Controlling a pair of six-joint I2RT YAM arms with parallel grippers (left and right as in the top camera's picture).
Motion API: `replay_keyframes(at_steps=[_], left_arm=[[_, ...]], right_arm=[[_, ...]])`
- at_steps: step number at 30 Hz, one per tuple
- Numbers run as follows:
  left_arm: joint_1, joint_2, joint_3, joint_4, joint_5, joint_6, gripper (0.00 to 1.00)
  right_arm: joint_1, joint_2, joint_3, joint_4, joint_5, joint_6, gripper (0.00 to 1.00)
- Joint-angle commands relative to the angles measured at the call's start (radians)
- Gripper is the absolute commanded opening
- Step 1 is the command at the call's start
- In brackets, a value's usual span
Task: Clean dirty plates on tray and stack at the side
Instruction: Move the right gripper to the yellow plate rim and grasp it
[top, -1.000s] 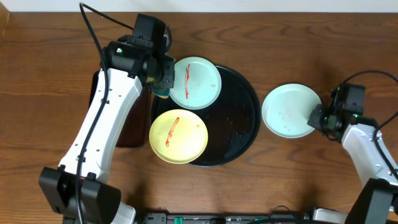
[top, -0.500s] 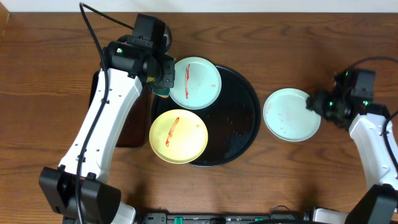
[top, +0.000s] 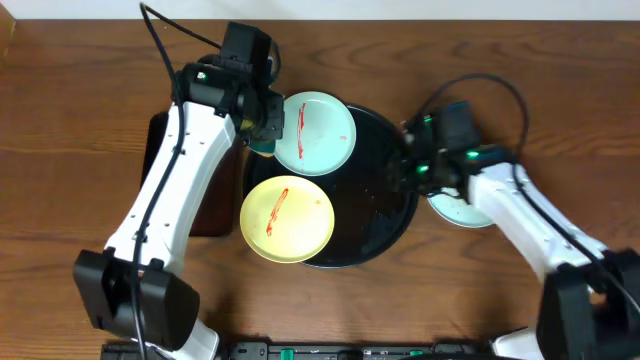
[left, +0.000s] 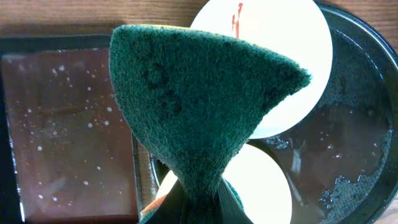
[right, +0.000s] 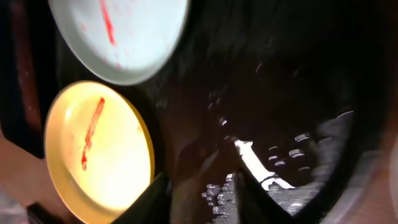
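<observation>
Hanging over tray (top: 392, 195), right gripper (right: 200, 183) faces 2 plates (right: 99, 149).

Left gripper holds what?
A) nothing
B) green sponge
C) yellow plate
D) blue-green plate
B: the left wrist view shows the left gripper pinching the green sponge at its narrow end.
</observation>
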Motion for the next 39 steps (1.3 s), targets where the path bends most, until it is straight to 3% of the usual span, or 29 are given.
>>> replay_keyframes(at_steps=[1, 6, 11, 26, 35, 39], left_arm=[[0.004, 0.005, -0.004, 0.008, -0.013, -0.027, 0.08], [0.004, 0.005, -0.004, 0.013, -0.013, -0.027, 0.08], [0.004, 0.005, -0.004, 0.013, -0.013, -0.027, 0.08], [0.004, 0.005, -0.004, 0.012, -0.013, -0.027, 0.08], [0.004, 0.005, -0.004, 0.012, -0.013, -0.027, 0.07], [0.004, 0.005, -0.004, 0.012, -0.013, -0.027, 0.08]], right_arm=[[0.088, 0.087, -0.003, 0.026, 0.007, 0.123, 0.25], [0.188, 0.163, -0.003, 0.09, 0.008, 0.156, 0.26], [0.253, 0.216, -0.003, 0.107, 0.008, 0.164, 0.36], [0.315, 0.26, -0.003, 0.131, -0.049, 0.164, 0.33], [0.397, 0.26, -0.003, 0.13, 0.014, 0.235, 0.17], [0.399, 0.26, -0.003, 0.129, 0.03, 0.25, 0.01]])
